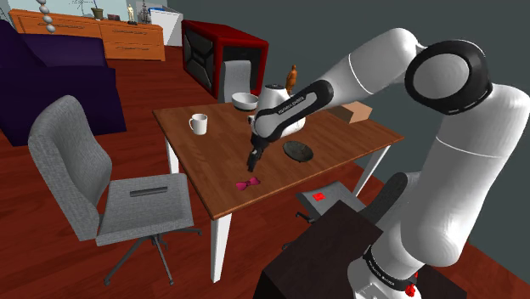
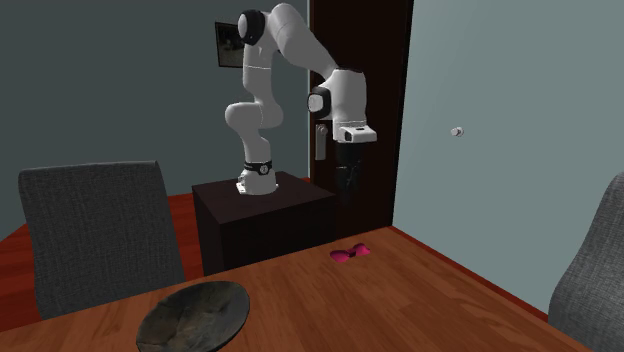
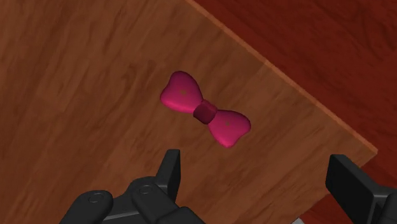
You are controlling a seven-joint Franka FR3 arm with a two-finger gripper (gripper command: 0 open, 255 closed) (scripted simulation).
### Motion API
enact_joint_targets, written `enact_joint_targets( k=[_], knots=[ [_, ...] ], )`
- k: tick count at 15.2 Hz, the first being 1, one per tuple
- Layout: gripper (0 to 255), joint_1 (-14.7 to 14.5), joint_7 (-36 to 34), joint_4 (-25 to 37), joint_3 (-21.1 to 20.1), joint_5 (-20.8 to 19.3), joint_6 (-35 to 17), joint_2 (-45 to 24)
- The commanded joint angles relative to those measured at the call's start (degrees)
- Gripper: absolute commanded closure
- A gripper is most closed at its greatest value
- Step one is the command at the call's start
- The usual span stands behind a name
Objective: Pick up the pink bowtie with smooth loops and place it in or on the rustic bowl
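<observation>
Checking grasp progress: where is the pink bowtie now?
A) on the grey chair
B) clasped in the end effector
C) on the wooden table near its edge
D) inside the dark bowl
C: the pink bowtie lies flat on the wooden table near its edge, below the open end effector, untouched by it.

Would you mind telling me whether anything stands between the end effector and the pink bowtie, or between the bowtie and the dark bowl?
Nothing visible does. The open end effector hangs above the bowtie with only air between, and bare tabletop runs from it to the bowl.
</observation>
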State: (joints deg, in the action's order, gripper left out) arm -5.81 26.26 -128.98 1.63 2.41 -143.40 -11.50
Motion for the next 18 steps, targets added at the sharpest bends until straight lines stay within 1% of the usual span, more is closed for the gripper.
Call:
enact_joint_targets(
  k=[1,8,15,18],
  knots=[
    [0,-0.22,1.06,2.93,-0.39,-0.29,-1.19,-4.78],
    [0,-0.51,4.61,12.31,-1.2,-2.04,-4.3,-19.47],
    [0,-0.47,4.64,13.47,-1.25,-1.99,-7.91,-24.24],
    [0,-0.47,4.64,13.59,-1.25,-1.99,-8.19,-24.64]
  ],
)
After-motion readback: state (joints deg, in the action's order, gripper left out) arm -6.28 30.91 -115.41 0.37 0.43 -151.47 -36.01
